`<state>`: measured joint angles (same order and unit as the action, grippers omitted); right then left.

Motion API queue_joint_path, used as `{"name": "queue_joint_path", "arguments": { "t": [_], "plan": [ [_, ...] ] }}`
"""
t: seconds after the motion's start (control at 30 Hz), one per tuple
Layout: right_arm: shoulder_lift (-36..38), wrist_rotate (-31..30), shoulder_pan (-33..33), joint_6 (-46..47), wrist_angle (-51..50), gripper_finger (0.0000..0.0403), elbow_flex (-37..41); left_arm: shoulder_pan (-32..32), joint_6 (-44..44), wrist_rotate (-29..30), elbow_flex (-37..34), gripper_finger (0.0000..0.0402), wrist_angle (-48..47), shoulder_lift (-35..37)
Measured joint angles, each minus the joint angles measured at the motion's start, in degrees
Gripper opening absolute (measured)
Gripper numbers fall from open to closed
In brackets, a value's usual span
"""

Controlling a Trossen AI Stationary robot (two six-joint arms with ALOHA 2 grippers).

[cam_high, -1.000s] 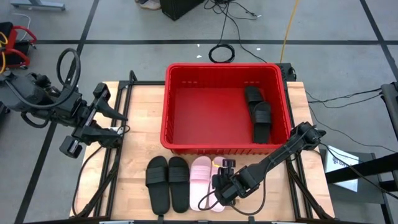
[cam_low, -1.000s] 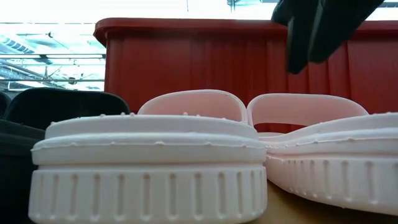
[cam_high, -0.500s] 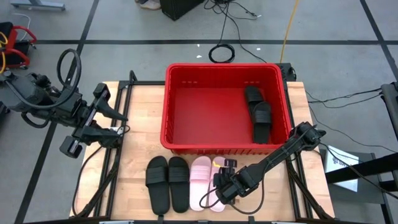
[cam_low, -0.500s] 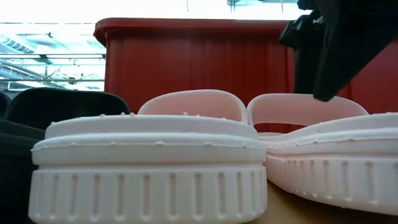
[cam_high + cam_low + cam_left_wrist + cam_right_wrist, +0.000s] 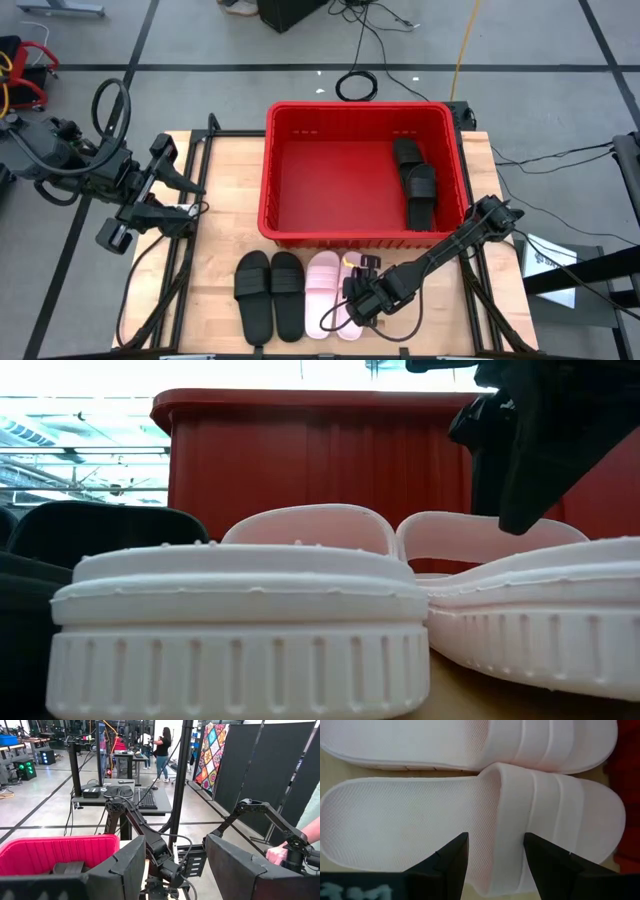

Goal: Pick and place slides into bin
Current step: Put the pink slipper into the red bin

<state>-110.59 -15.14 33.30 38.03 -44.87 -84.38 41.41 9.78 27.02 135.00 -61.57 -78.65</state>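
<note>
Two pale pink slides lie side by side on the table in front of the red bin (image 5: pixel 280 190). My right gripper (image 5: pixel 495 855) hangs open, pointing steeply down, close over the right pink slide (image 5: pixel 470 825). Its two fingers stand either side of the strap's heel-side edge (image 5: pixel 495 775). The low view shows it (image 5: pixel 520 470) just above that strap (image 5: pixel 480 535). The other pink slide (image 5: pixel 322 288) and two black slides (image 5: pixel 270 295) lie to its left, soles down. Two more black slides (image 5: pixel 415 185) lie inside the bin. My left gripper (image 5: pixel 185 195) waits open, raised over the table's left side.
The bin's near wall (image 5: pixel 320 470) stands right behind the pink slides. The left wrist view looks across the bin (image 5: pixel 50 852) at the right arm (image 5: pixel 160 855) and a person's hand (image 5: pixel 280 852) beyond the table. Bare wood lies left of the bin (image 5: pixel 225 240).
My right gripper has come down toward the right pink slide, its fingers still apart. The slides have not moved.
</note>
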Motion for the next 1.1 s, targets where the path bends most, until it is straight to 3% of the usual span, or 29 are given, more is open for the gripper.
{"name": "queue_joint_path", "arguments": {
  "t": [0.27,0.6,0.73,1.0,1.1],
  "plan": [
    [0.00,-4.20,-0.31,1.24,-1.43,0.0183,0.00,0.00,0.04,0.01,0.00,0.0205,0.03,0.00],
    [0.00,-4.46,-1.38,-0.07,-3.07,0.0173,0.00,-0.01,0.20,0.02,0.00,0.0205,0.03,0.00],
    [0.00,-4.37,-1.44,0.03,-4.07,0.0138,0.00,-0.01,0.21,0.02,0.00,0.0205,0.04,0.00],
    [0.00,-4.06,-1.42,0.65,-2.87,0.0016,-0.07,0.00,0.44,0.03,0.00,0.0205,0.04,0.00],
    [0.00,-4.06,-1.42,2.01,-2.74,0.0010,-0.07,0.00,0.41,0.03,0.00,0.0205,0.03,0.00]
  ]
}}
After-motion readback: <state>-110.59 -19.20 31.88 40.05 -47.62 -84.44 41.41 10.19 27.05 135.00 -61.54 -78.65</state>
